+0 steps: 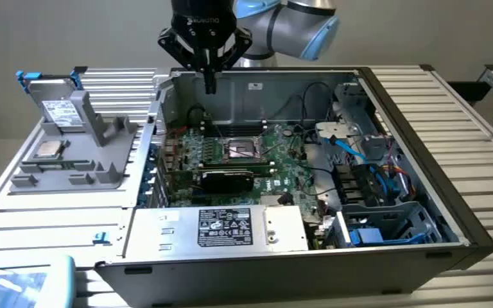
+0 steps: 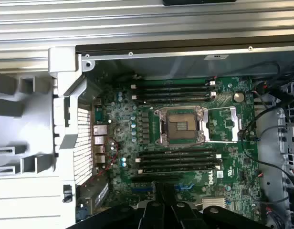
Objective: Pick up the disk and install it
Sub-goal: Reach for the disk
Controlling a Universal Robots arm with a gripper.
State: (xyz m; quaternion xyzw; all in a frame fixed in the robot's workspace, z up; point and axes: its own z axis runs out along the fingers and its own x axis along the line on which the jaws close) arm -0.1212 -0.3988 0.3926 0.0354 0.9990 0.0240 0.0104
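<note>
**Claw shut and empty at the far wall of the open case, disk parked out on the exterior view's left.**
Slatted table (image 1: 461, 109) lies open on both sides of the computer case (image 1: 315, 273), whose raised walls fence in the motherboard (image 2: 233, 162). The grey holder (image 1: 110, 138) sits tight against the case's wall on the exterior view's left. In it the disk (image 1: 62, 110) stands propped steeply, long axis running up and away, blue carrier ends on top, white label facing near. The gripper (image 1: 210, 82) hangs over the far edge, well apart from the disk, fingers pressed together on nothing.
</note>
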